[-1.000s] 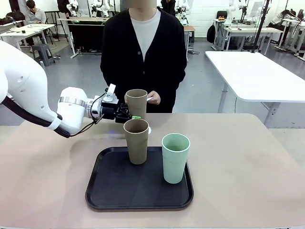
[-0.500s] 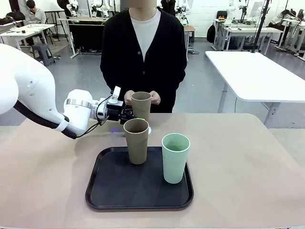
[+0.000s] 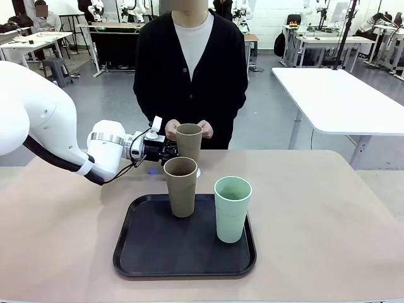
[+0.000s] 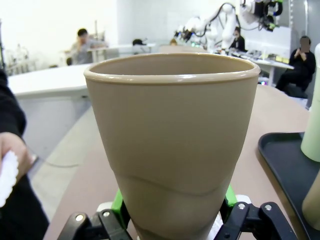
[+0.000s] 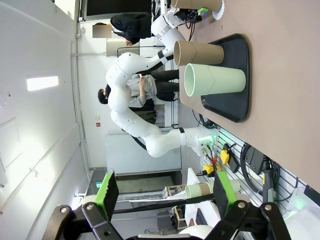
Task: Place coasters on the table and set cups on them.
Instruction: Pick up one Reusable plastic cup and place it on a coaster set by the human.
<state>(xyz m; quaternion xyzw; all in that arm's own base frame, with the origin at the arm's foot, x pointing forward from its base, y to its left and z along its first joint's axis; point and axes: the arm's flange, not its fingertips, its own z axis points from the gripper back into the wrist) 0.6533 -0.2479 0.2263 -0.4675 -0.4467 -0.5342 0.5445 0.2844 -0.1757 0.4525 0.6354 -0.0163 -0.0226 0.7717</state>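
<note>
My left gripper [image 3: 172, 150] is shut on a tan cup [image 3: 189, 140], held upright over the far side of the beige table [image 3: 328, 208], just in front of the person's hands [image 3: 206, 129]. In the left wrist view the same cup [image 4: 172, 135] sits between the green pads. A second tan cup [image 3: 181, 186] and a mint green cup [image 3: 231, 209] stand on the black tray [image 3: 151, 252]. A white scalloped coaster [image 3: 197, 172] peeks out on the table behind the tray's tan cup. The person's hand holds another coaster [image 4: 7, 172]. My right gripper [image 5: 165, 192] is open, far from the table.
The black tray lies in the middle of the table near the front edge. The person stands close against the far edge. A white table [image 3: 334, 101] stands behind at the right. Bare tabletop lies to the left and right of the tray.
My left gripper has carried the tan cup a little to the right and lower, closer to the person's hands. The tray and its two cups have not moved.
</note>
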